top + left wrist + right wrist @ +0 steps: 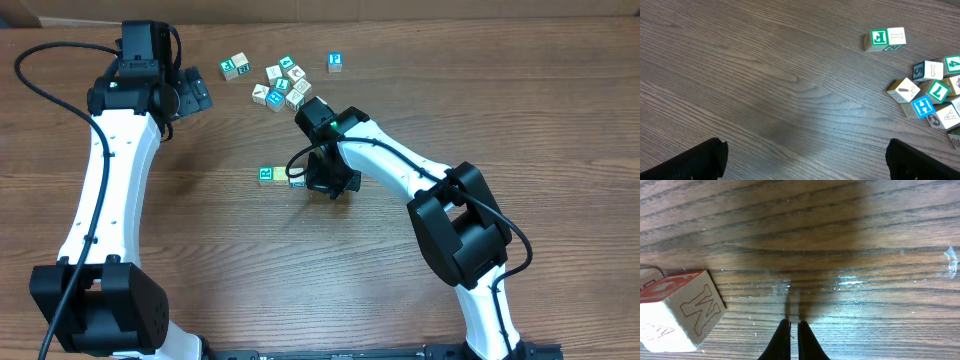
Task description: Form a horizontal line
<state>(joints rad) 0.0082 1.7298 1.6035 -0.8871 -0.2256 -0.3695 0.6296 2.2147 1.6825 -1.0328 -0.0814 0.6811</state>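
Cubes (272,175) row up at the middle of the bench (230,265), parallel to its far edge, just left of the right pincer (794,337), pressed together, empty; left pincer (805,150), spread, sits well apart.

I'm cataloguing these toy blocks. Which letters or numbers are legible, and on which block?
"H": blue-faced block.
"7": green-bordered block beside it.
"4": block cut by the frame edge.
"5": blue side of the white block.
"W" or "M", red outline: pale block, right wrist view.
Most other faces, and most of the overhead view: too small or blurred.
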